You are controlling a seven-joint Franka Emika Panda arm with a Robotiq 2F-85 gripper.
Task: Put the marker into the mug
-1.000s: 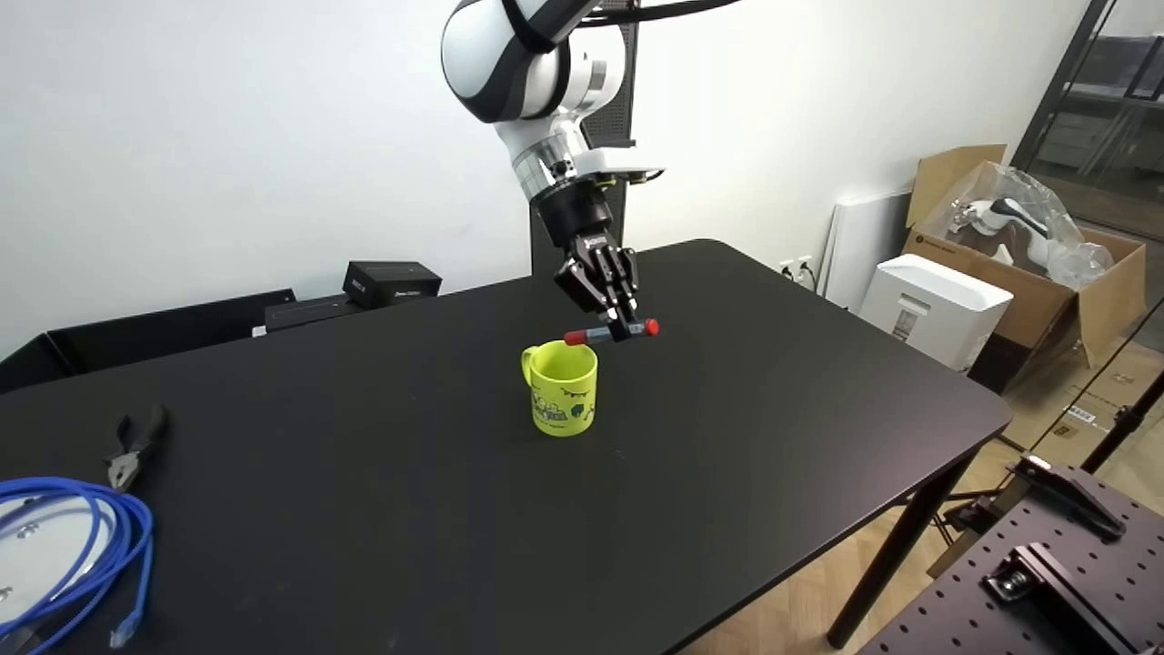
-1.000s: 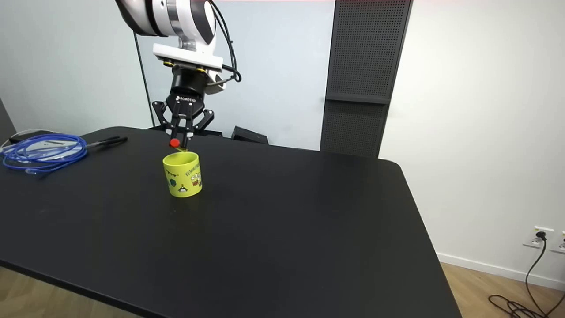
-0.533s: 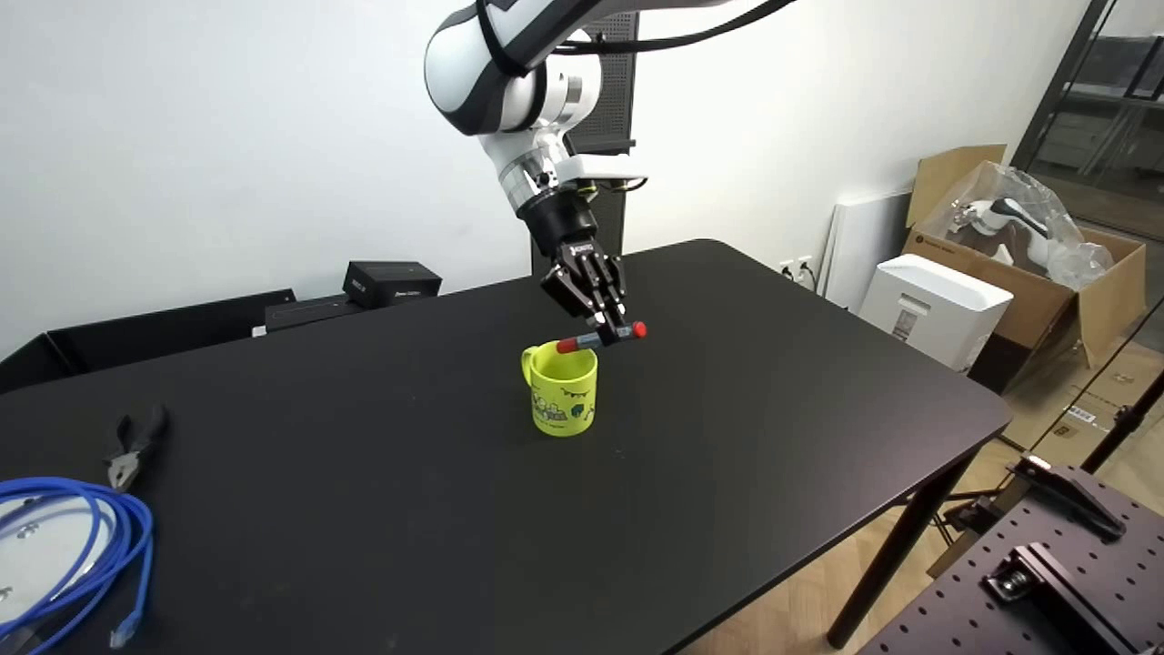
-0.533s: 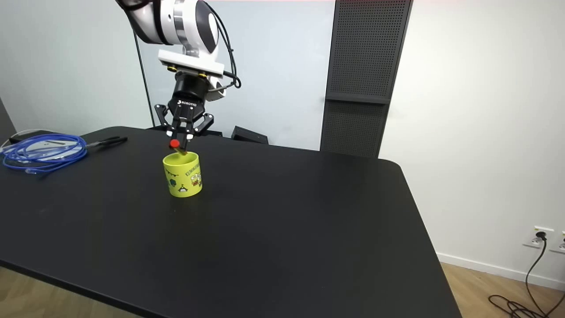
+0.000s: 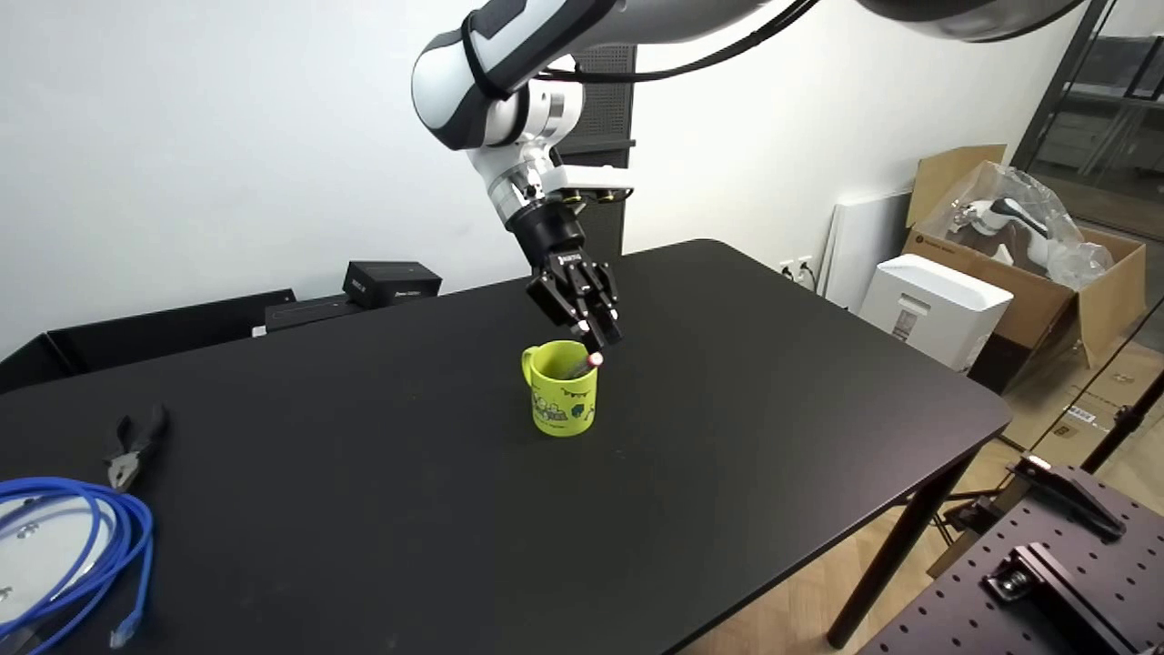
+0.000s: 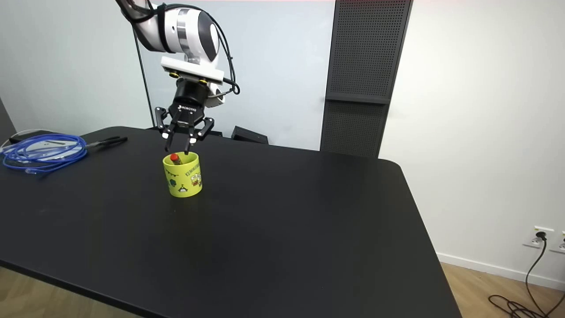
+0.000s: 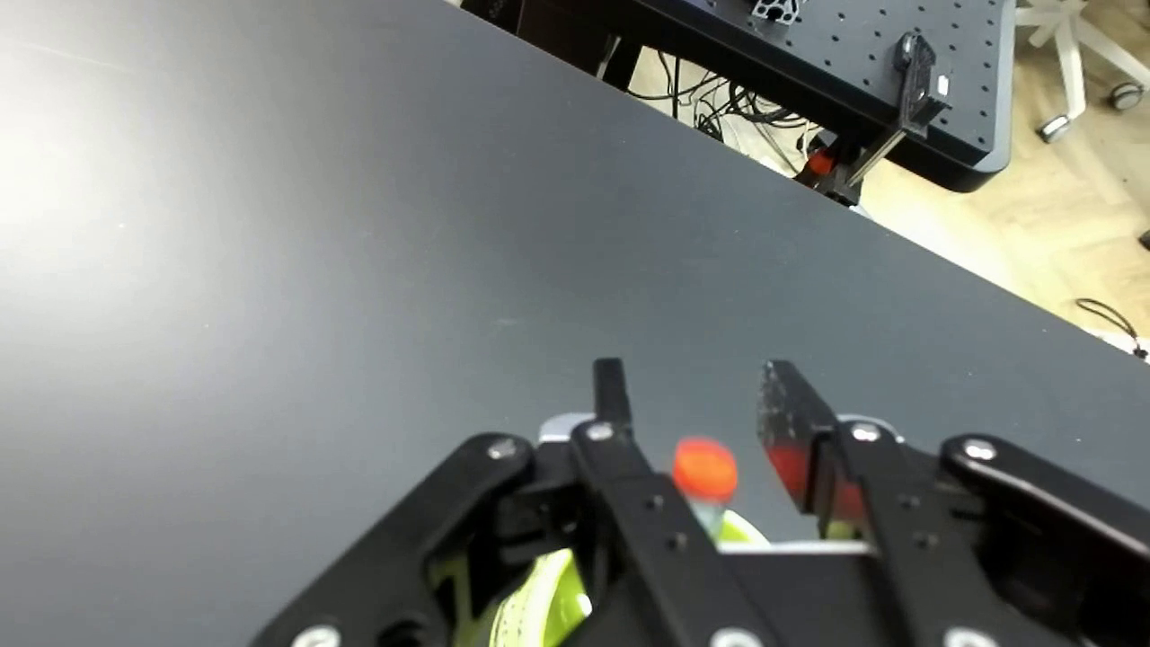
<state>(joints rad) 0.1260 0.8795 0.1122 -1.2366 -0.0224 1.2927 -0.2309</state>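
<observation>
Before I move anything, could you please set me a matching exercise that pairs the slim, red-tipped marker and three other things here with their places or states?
1. slim, red-tipped marker
2. yellow-green printed mug
3. black two-finger gripper
4. coiled blue cable

A. open, jaws apart
B. next to the dark-handled pliers
C. tilted, partly inside the mug
D. upright on the black tabletop

Pairs: 1-C; 2-D; 3-A; 4-B

"ROBOTIQ" on gripper (image 6: 177,147), mug (image 6: 182,179) txt illeg.
</observation>
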